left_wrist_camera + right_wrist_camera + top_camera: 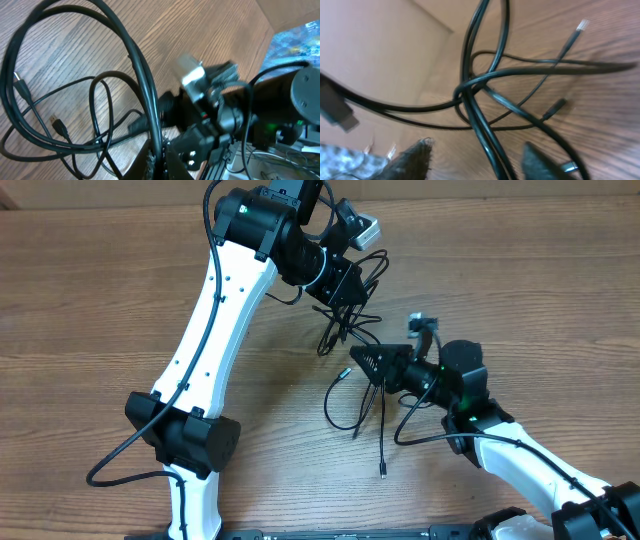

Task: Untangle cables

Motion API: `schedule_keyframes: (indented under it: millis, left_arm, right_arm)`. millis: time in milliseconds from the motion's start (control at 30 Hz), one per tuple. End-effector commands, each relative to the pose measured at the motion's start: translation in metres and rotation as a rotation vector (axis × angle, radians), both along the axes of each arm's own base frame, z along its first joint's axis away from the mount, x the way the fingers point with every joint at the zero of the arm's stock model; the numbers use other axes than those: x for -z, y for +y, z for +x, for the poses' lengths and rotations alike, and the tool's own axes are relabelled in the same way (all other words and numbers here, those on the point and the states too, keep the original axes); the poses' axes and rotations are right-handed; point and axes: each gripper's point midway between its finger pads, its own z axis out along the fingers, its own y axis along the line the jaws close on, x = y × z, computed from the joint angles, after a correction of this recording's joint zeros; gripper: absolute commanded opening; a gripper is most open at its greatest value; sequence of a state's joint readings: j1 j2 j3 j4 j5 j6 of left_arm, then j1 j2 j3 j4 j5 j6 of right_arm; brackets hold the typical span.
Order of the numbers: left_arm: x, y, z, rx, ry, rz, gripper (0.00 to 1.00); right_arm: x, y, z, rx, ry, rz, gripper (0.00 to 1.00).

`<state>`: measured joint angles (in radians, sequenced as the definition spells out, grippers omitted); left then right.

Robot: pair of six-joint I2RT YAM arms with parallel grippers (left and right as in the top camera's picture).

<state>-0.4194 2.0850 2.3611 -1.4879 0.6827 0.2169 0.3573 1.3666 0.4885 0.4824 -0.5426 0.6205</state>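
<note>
Thin black cables (350, 330) hang tangled above the wooden table, with loose loops (345, 395) and small plug ends (383, 472) trailing toward the front. My left gripper (345, 288) is at the far centre and is shut on a cable strand; the left wrist view shows the strand (145, 75) pinched between its fingers (159, 159). My right gripper (362, 360) is just in front of the tangle. The right wrist view shows its fingers (477, 150) apart, with a pair of cables (480, 120) running between them up to a knot (465, 90), not clamped.
A beige wall or board (500, 188) runs along the table's far edge. The left arm's white link (215, 320) slants across the left half. The right arm (520, 465) comes in from the front right. A blue patterned surface (295, 42) lies beyond the table.
</note>
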Motion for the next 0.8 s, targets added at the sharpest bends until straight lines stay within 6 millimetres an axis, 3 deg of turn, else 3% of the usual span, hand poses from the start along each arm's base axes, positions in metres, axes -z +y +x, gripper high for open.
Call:
schedule_keyframes:
  millis: [0,133,167,200,267,433,633,767]
  left_arm:
    - [-0.028,-0.006,-0.01,0.029,-0.04,-0.073,0.04]
    - [-0.027,-0.005,-0.008,0.011,-0.032,-0.066,0.04]
    - [-0.026,-0.003,-0.007,0.005,-0.035,-0.059,0.04]
    - [-0.024,0.002,-0.002,-0.014,-0.043,-0.041,0.04]
    - [-0.019,0.011,0.006,-0.049,-0.057,0.0,0.04]
    - [0.001,0.056,0.037,-0.279,-0.08,0.206,0.04]
    - [0.01,0.08,0.05,-0.413,-0.084,0.312,0.04]
    - [0.014,0.086,0.053,-0.453,-0.075,0.341,0.04]
  right_arm:
    - [0.005,0.007,-0.001,0.007,-0.034,-0.057,0.41]
    - [0.015,0.002,0.001,0.047,-0.006,-0.089,0.16]
    - [0.017,0.001,0.0,0.047,0.004,-0.094,0.06]
    - [0.021,0.001,-0.001,0.046,0.022,-0.102,0.04]
    - [0.026,0.0,-0.003,0.045,0.042,-0.111,0.04]
    - [0.025,-0.002,-0.006,0.045,0.052,-0.116,0.04]
    - [-0.004,-0.005,-0.008,0.054,-0.019,-0.083,0.04]
    - [-0.025,-0.021,-0.006,0.101,-0.058,-0.067,0.04]
